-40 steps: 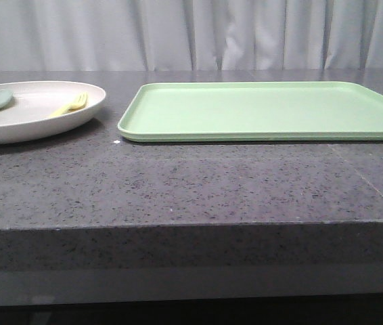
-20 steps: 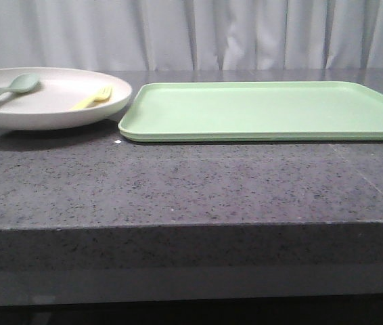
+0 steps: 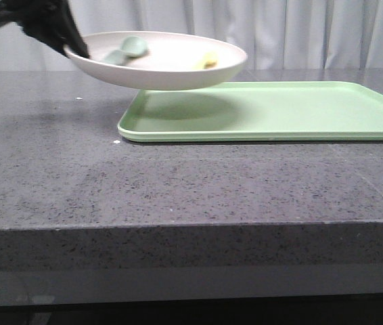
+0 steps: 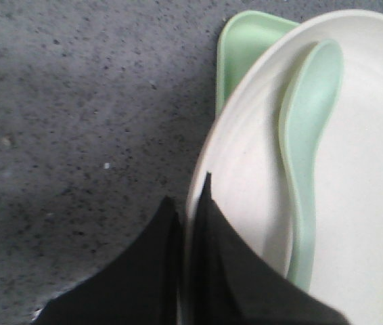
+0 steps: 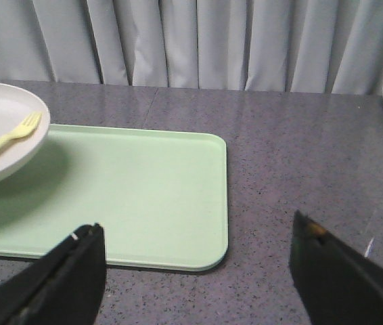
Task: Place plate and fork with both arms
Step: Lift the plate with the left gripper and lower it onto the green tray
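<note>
At the upper left of the front view the left gripper [image 3: 76,46] was clamped on the rim of the plate [image 3: 171,71], which hung tilted in the air above the near-left corner of the tray [image 3: 279,112], with the spoon [image 3: 127,49] and the fork [image 3: 209,60] loose inside. That one-sided pinch looked risky: a jolt or more tilt could have slid the cutlery off or let the plate twist out. Further right, the right gripper [image 5: 198,271] stood apart and empty above the tray's end, well clear of the fork.
</note>
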{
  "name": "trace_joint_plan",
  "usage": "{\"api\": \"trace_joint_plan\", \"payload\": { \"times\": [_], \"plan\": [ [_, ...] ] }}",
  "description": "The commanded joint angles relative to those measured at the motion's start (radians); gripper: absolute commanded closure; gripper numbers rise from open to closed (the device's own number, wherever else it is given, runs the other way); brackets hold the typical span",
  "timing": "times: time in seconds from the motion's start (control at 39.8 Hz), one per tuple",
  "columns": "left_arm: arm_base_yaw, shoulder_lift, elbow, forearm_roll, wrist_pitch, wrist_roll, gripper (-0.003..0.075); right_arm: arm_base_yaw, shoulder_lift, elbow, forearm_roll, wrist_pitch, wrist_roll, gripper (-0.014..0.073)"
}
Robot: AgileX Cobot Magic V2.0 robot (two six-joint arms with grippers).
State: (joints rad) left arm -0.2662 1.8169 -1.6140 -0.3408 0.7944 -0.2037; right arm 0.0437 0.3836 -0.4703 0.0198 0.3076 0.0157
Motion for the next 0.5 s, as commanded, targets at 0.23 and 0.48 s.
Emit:
{"api": "trace_joint_plan", "payload": {
  "times": [0.23,0.48],
  "plan": [
    [-0.161,0.043,-0.08,0.164,-0.156,-0.372,0.0738,-0.002,0.015,-0.034,-0.007,-0.086,-0.006,0.0011],
    [-0.22,0.095,-0.082,0.181,-0.222,-0.483,0.0738,-0.002,0.015,-0.034,-0.007,-0.086,-0.006,0.0011]
  ]
}}
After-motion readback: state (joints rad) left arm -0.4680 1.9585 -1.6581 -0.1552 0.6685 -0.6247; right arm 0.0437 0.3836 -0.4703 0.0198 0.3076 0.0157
